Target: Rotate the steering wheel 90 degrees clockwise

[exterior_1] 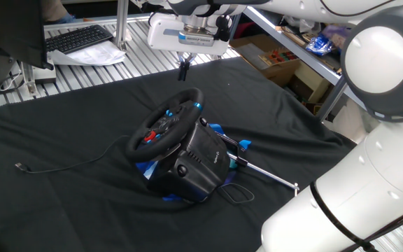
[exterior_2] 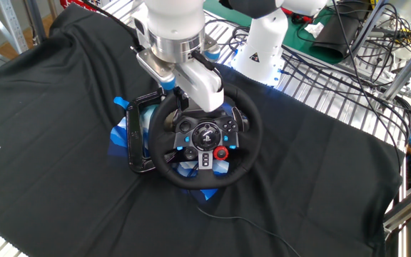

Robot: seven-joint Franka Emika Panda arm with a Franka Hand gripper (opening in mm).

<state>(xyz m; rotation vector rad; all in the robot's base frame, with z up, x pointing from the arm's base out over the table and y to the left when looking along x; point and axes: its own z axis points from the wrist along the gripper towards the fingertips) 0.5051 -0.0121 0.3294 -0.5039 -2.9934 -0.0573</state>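
One black round steering wheel (exterior_1: 165, 123) with red and blue hub buttons and a blue stripe on its rim sits tilted on its boxy black base housing (exterior_1: 191, 162), near the middle of the black-cloth-covered surface (exterior_1: 61, 203). The white arm's tool (exterior_1: 183, 70) hangs above the wheel's upper rim, apart from it, its dark fingers close together with nothing between them.

In the other fixed view, the wheel (exterior_2: 206, 138) faces the camera, and the tool (exterior_2: 180, 95) is largely hidden behind its white housing just over the upper-left rim; whether it is clenched cannot be told here.
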